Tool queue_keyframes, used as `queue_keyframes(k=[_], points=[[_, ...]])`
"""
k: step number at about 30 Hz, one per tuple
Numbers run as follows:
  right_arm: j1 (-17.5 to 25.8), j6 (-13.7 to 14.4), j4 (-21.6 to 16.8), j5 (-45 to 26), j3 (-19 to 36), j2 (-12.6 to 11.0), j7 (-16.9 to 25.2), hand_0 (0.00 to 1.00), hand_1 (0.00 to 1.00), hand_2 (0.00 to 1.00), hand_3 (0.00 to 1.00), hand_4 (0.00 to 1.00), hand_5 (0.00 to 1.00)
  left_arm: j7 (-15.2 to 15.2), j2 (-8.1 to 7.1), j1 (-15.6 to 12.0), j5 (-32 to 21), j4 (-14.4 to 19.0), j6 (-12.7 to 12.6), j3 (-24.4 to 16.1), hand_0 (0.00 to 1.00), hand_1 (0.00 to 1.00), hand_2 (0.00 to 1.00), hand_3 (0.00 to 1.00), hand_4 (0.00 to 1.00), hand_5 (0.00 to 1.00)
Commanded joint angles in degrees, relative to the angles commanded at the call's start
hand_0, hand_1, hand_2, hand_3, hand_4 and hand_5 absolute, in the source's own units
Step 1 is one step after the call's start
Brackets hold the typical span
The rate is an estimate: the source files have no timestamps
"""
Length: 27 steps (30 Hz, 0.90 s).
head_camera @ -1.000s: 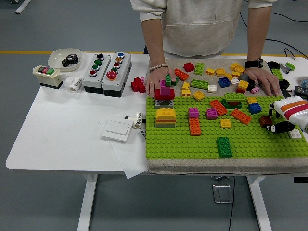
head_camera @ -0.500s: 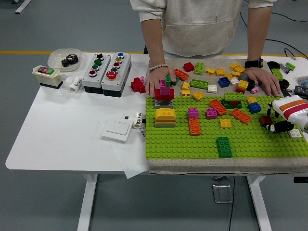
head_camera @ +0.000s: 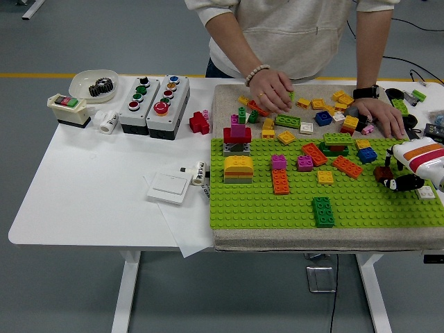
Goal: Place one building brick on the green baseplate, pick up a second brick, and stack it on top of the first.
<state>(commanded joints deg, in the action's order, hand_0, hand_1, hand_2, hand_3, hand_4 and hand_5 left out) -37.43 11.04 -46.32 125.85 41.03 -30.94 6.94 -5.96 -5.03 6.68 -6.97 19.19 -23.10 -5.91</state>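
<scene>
White table | right robot hand cut off, grip unclear | baseplate brick-strewn

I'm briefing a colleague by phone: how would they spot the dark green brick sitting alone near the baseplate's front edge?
Start at the large bright green studded baseplate on the white table's right half. Near its front edge, right of centre, stands a dark green rectangular brick, alone, well clear of the orange, magenta and yellow bricks behind it.

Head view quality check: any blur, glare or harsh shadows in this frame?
Head view: lighting is even and soft, with only faint shadows under the bricks on the green baseplate; no strong glare on the white table; the person's hand over the loose bricks looks slightly soft; the robot's right hand is cut off by the right edge.
</scene>
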Motion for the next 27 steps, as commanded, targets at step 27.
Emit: queue_keyframes(k=[27], points=[[0.81, 1.37, -0.52, -0.05, -0.07, -0.3, 0.68, 0.112, 0.135, 0.253, 0.457, 0.698, 0.593, -0.55, 0.02, -0.46, 1.44, -0.03, -0.08, -0.78, 0.817, 0.787, 0.775, 0.6, 0.671, 0.678]])
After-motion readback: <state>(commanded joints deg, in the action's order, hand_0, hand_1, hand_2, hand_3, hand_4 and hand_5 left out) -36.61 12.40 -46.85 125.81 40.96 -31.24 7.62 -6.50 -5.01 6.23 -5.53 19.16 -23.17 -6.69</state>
